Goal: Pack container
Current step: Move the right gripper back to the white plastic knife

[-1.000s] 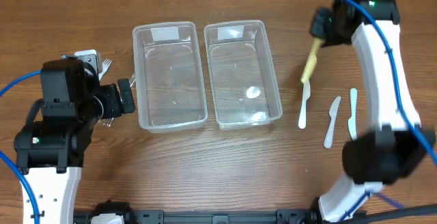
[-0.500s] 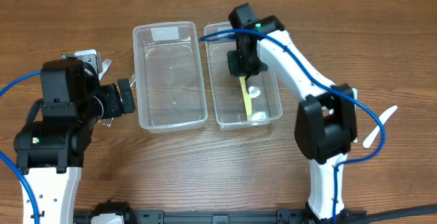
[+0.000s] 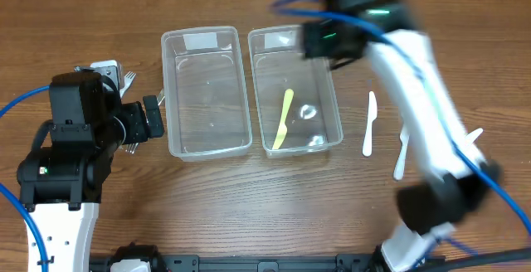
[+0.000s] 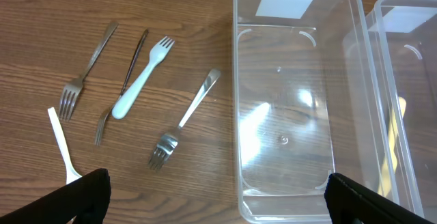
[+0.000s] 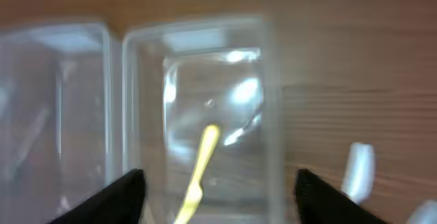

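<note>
Two clear plastic containers stand side by side, the left one (image 3: 207, 89) (image 4: 293, 101) empty. In the right one (image 3: 325, 98) (image 5: 273, 115) a yellow plastic utensil (image 3: 282, 121) (image 5: 198, 173) lies loose on the floor. My right gripper (image 3: 328, 40) (image 5: 218, 191) hovers blurred over that container's far end, open, with nothing between its fingers. To the left of the containers my left gripper (image 3: 158, 116) (image 4: 215, 198) stands wide open and empty above the table.
Right of the containers lie white plastic knives (image 3: 369, 123) (image 3: 402, 152) (image 5: 356, 169). On the left are metal forks (image 4: 85, 70) (image 4: 184, 118) (image 4: 123, 84), a white plastic fork (image 4: 140, 77) (image 3: 129, 79) and a white strip (image 4: 61, 145).
The right gripper carried the yellow utensil from the right side into the right container, opened and let it go, then pulled back toward the far edge. The left arm stayed still.
</note>
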